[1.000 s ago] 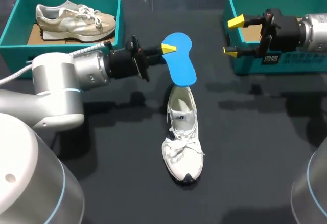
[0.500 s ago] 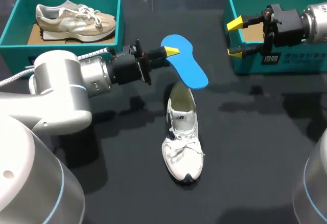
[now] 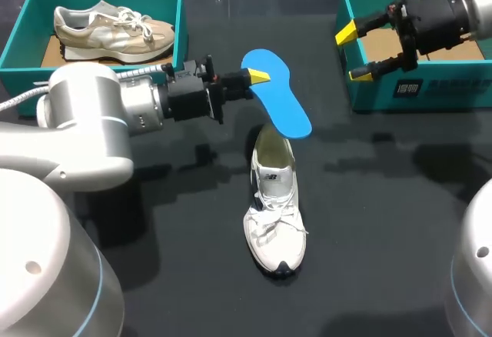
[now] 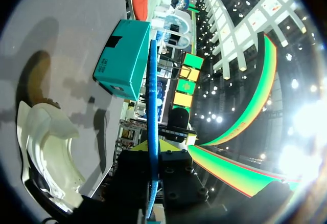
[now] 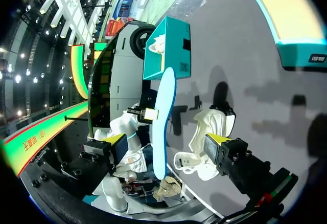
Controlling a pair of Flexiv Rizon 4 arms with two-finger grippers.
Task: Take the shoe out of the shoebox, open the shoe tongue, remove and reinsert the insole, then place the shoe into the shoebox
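Its free end almost still after swinging sideways, the flat blue foam insole [image 3: 278, 100] hangs clamped in the left end effector [image 3: 257, 76] above the heel of the white lace-up sneaker [image 3: 274, 202] on the desk [image 3: 384, 221], while the right end effector [image 3: 352, 54] waits spread and empty, so reinsertion looks next.

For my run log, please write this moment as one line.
left gripper: shut on blue insole, above white shoe | right gripper: open, at right shoebox | stage: insole out

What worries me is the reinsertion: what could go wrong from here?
The left pincer grips the flat blue insole at one end; it may flex or slip off the opening. The white lace-up sneaker stands unheld, with the open right pincer by the teal shoebox, so pushing might shove it.
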